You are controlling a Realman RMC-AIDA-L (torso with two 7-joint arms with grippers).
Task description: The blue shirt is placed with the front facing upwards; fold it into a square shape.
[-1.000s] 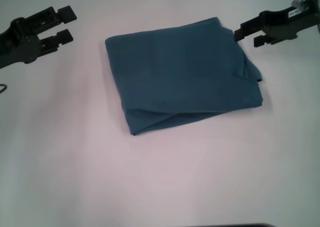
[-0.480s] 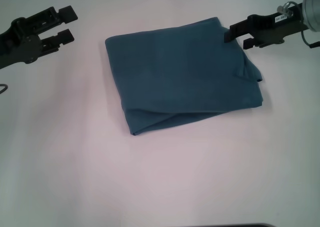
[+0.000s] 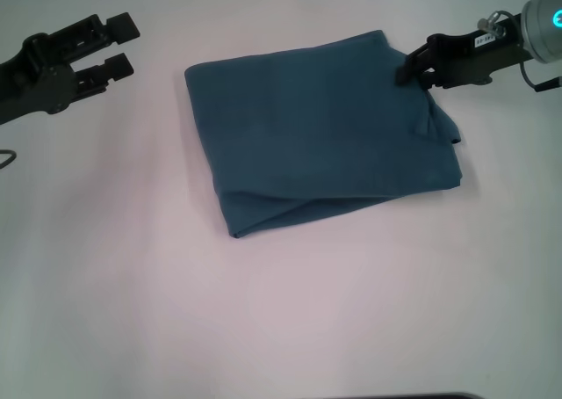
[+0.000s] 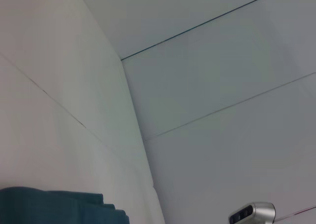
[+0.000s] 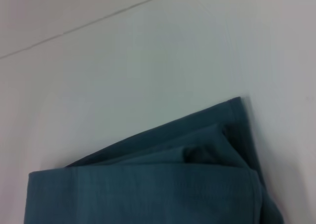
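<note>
The blue shirt lies folded into a rough rectangle in the middle of the white table, plain side up. Its print and collar are hidden. Loose layers stick out at its near left corner and right edge. My right gripper is open and rolled onto its side at the shirt's far right corner, right at the cloth's edge. The right wrist view shows that corner's stacked layers. My left gripper is open and empty at the far left, away from the shirt. An edge of the shirt shows in the left wrist view.
A thin dark cable shows at the table's left edge. A silver part of the right arm shows in the left wrist view. White table surrounds the shirt on all sides.
My right gripper has moved left toward the shirt's far right corner and rolled its wrist. The left gripper and the shirt have stayed still.
</note>
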